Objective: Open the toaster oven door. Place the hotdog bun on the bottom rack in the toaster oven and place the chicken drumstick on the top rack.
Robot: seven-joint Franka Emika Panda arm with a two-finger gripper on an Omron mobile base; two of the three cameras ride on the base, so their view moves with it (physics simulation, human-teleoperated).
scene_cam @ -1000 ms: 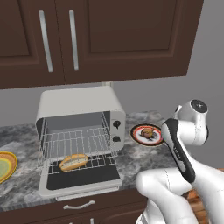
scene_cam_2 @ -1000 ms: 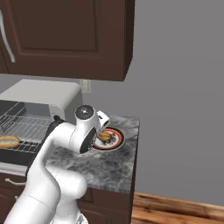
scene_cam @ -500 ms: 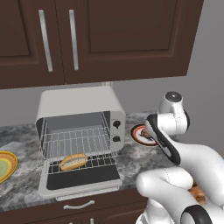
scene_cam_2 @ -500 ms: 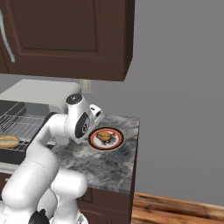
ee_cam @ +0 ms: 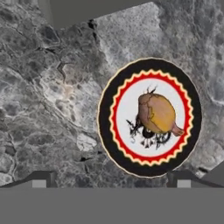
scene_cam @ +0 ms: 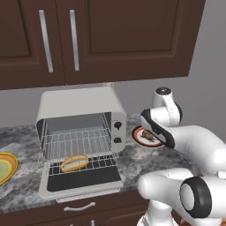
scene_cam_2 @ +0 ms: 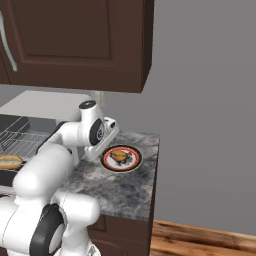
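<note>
The toaster oven point(scene_cam: 79, 108) stands on the counter with the toaster oven door point(scene_cam: 81, 182) folded down flat. The hotdog bun point(scene_cam: 74, 163) point(scene_cam_2: 10, 161) lies on the bottom rack point(scene_cam: 95, 164), under the bare top rack point(scene_cam: 77, 142). Right of the oven, the chicken drumstick point(scene_cam: 148, 135) point(scene_cam_2: 119, 156) point(ee_cam: 158, 114) rests on a black-and-red rimmed plate point(ee_cam: 105, 118). My gripper point(ee_cam: 111, 180) hovers above the plate's edge, open, fingertips point(ee_cam: 41, 179) spread wide with nothing between them. The drumstick sits ahead and right of the jaws.
Grey marble counter point(scene_cam: 132, 159) ends just right of the plate at an edge point(scene_cam_2: 152, 175). Dark wood cabinets point(scene_cam: 88, 39) hang above the oven. A yellow plate point(scene_cam: 5, 167) sits at the far left. My white arm point(scene_cam_2: 50, 165) crosses in front of the oven.
The arm has swung left and up, bringing the hand from beside the plate to over it. Bun, drumstick and door have not moved.
</note>
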